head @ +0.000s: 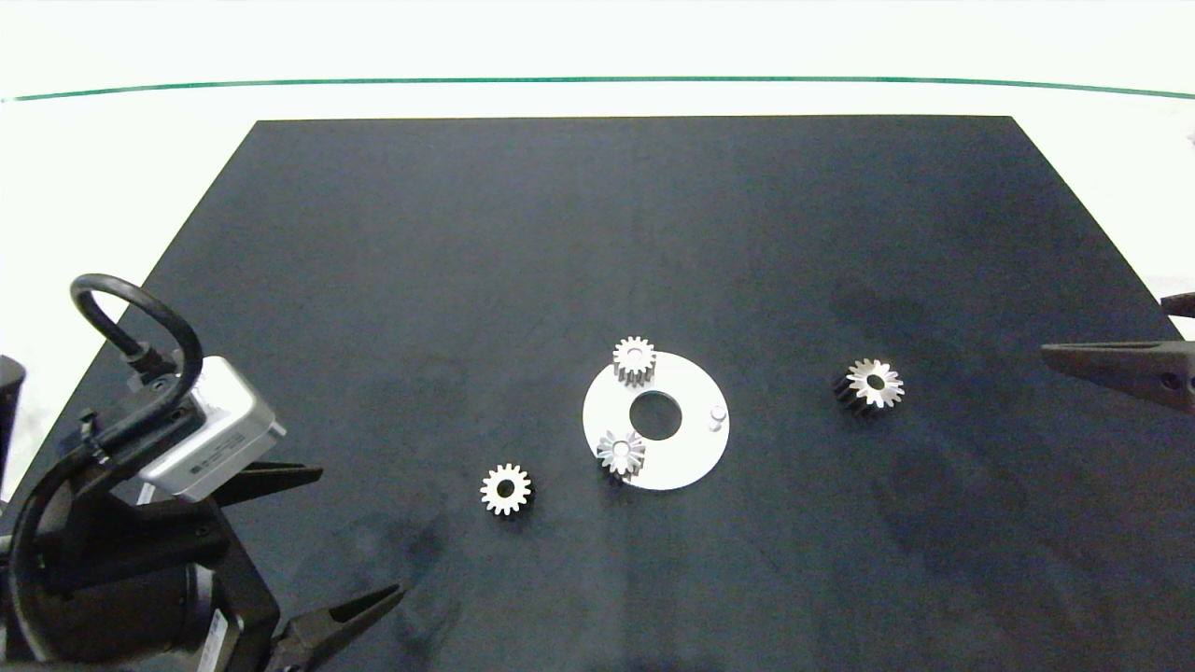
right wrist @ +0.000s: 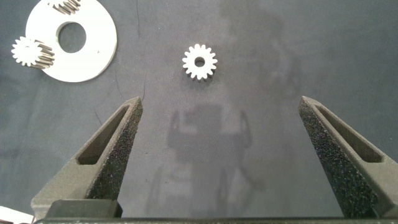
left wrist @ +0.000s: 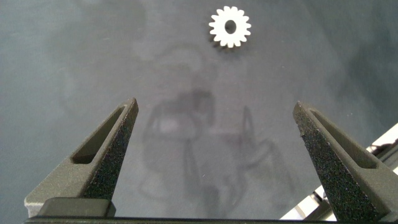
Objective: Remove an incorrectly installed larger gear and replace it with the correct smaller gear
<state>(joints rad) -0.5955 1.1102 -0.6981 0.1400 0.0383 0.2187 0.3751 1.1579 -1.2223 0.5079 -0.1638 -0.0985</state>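
The larger gear, with a bright top and dark sides, lies loose on the black mat to the right of the white disc. It also shows in the right wrist view as the larger gear, ahead of my open right gripper. That right gripper is at the right edge of the mat. The smaller gear lies on the mat left of the disc. My open left gripper is well above the mat at the front left, with the smaller gear some way ahead of it. Neither gripper holds anything.
The disc has a centre hole, a silver gear at its far edge, another at its near-left edge, and a short bare peg on its right side. The black mat lies on a white table.
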